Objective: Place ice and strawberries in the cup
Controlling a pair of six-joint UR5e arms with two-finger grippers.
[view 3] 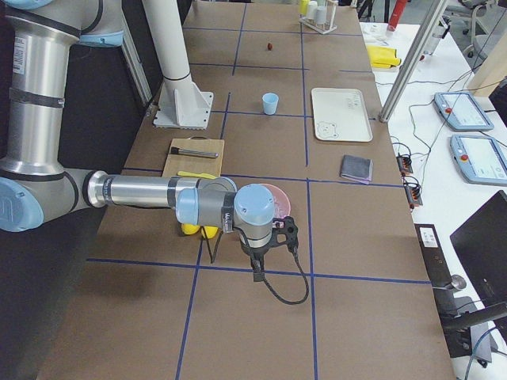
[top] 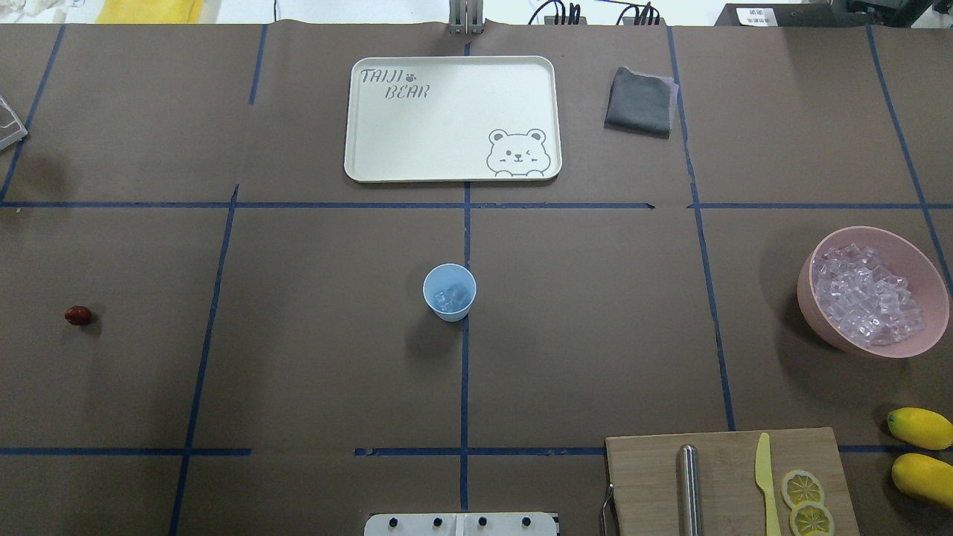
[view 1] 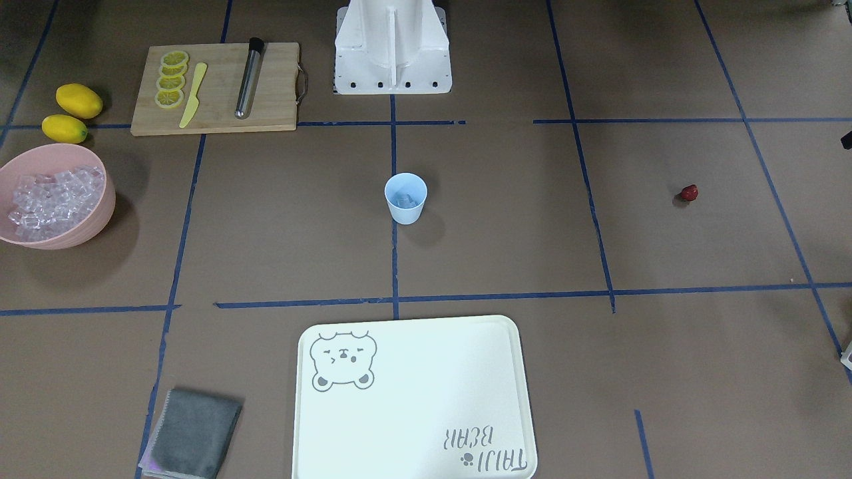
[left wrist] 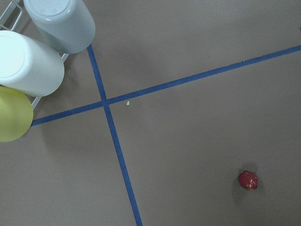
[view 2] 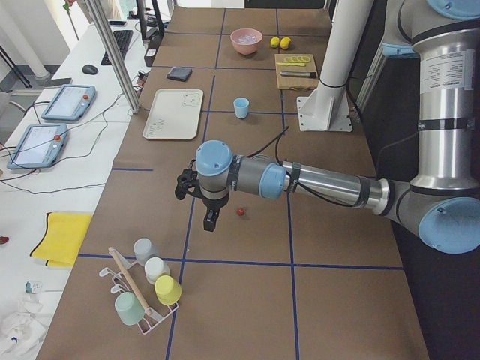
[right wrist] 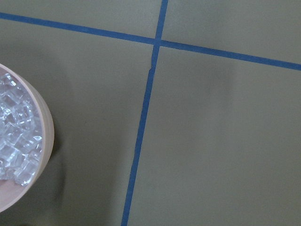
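The pale blue cup (top: pixel 449 292) stands upright at the table's centre with a few ice cubes (top: pixel 448 300) in its bottom. More ice (top: pixel 867 294) fills the pink bowl (top: pixel 923 260) on my right. One strawberry (top: pixel 77 316) lies alone on the paper far to my left, and it also shows in the left wrist view (left wrist: pixel 248 180). My left gripper (view 2: pixel 210 220) hangs over the table well to the left of the strawberry (view 2: pixel 241 212); I cannot tell its state. My right gripper (view 3: pixel 255 267) hovers just past the pink bowl; I cannot tell its state either.
A white bear tray (top: pixel 357 160) and a grey cloth (top: pixel 639 100) lie beyond the cup. The cutting board (top: pixel 655 461) holds lemon slices, a yellow knife and a metal rod. Two lemons (top: pixel 919 428) sit beside it. A rack of upturned cups (left wrist: pixel 33 66) stands at my far left.
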